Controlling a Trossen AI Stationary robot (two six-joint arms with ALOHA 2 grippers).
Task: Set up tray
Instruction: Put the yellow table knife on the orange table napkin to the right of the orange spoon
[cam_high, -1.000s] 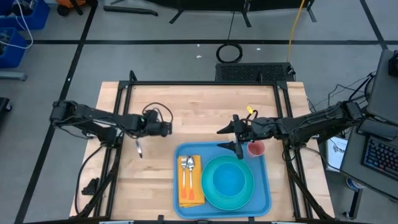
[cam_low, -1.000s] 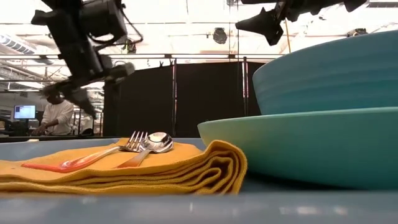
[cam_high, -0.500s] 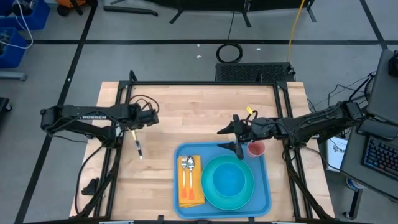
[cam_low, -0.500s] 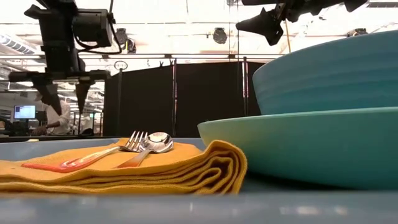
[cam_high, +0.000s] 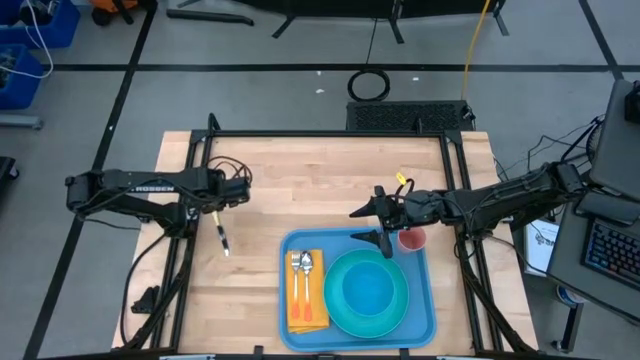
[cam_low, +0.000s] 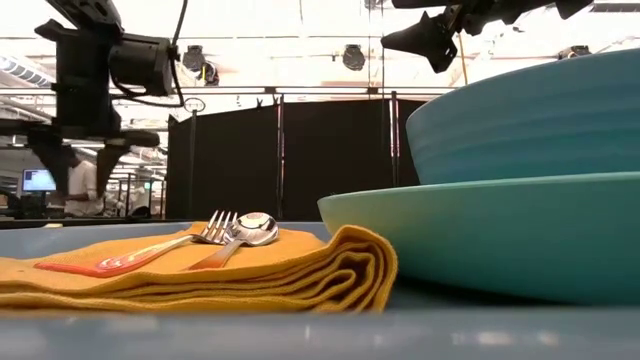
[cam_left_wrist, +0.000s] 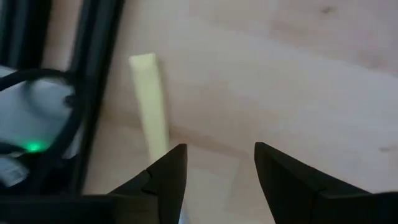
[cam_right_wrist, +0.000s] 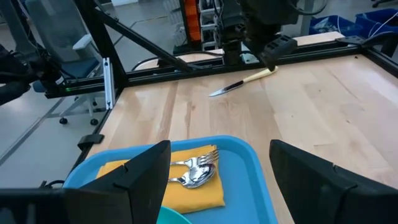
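Note:
The blue tray (cam_high: 425, 300) lies at the table's near edge. It carries a turquoise plate with a bowl (cam_high: 368, 290), an orange napkin (cam_high: 308, 300) with a fork and spoon (cam_high: 301, 264), and a red cup (cam_high: 411, 239) in its far right corner. A knife with a pale yellow handle (cam_high: 221, 235) lies flat on the wood to the left of the tray. My left gripper (cam_high: 233, 195) hovers open just beyond the handle end (cam_left_wrist: 148, 93), pointing down; the handle runs beside one finger (cam_left_wrist: 169, 174), not between the two. My right gripper (cam_high: 362, 223) hangs open over the tray's far edge.
Black frame rails (cam_high: 190, 210) run along the table's left and right sides, close to the knife. Bare wood (cam_high: 320, 180) spreads across the far half of the table. In the low view a person (cam_low: 80, 185) shows far back in the room.
My left gripper has gone toward the table's left edge, away from the tray, and has tipped from a slant to pointing nearly straight down over the knife's handle end. The knife, the tray and my right gripper have kept still.

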